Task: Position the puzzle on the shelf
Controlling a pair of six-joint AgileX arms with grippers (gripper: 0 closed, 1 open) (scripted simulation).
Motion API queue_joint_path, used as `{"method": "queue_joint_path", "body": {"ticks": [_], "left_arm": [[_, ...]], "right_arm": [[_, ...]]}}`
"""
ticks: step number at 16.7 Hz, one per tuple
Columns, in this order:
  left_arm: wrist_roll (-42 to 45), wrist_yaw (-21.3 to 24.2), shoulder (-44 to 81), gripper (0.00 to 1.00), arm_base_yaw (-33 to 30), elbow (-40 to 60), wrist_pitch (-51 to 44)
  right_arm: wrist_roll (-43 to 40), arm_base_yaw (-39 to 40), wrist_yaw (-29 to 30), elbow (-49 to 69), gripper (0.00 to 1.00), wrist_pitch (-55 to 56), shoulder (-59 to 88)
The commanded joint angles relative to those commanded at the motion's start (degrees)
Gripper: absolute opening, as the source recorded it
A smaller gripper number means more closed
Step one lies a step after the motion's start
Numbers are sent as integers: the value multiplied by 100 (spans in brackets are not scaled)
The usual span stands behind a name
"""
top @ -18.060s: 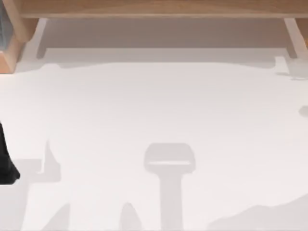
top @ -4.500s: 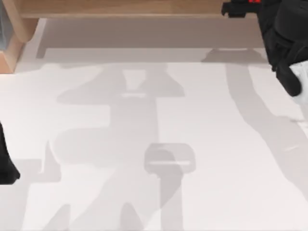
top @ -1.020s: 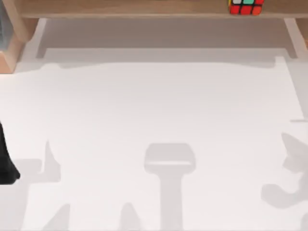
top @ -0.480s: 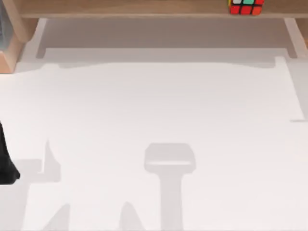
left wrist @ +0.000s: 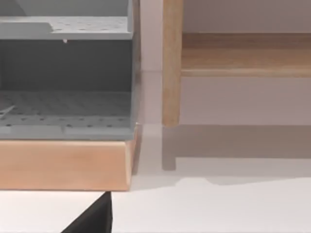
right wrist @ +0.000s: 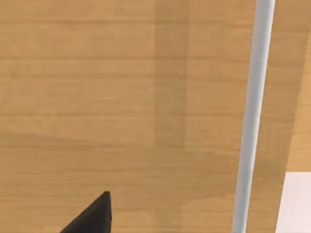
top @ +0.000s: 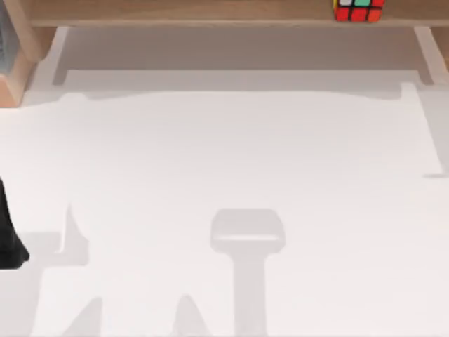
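The small black-framed puzzle cube with red, green and white stickers point(top: 358, 10) sits on the long light-brown wooden shelf board point(top: 175, 12) toward its right end, its upper part cut off by the top view's edge. My left arm point(top: 8, 242) is parked at the white tabletop's point(top: 231, 154) left edge.

Bright, even light falls from above on the white table point(top: 224, 154). Soft grey shadows lie under the shelf point(top: 182, 10) and along the near edge, their outlines slightly smeared. No glare; the wrist views look flat and soft.
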Motion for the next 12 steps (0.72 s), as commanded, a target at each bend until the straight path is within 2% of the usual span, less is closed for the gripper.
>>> {"method": "queue_joint_path", "body": {"ticks": [7,12], "left_arm": [[0,0,0,100,0,0,0],[0,0,0,100,0,0,0]], "right_arm": [[-5,201,202,282,100,-187,101],[-5,201,202,282,62,-187,101]]}}
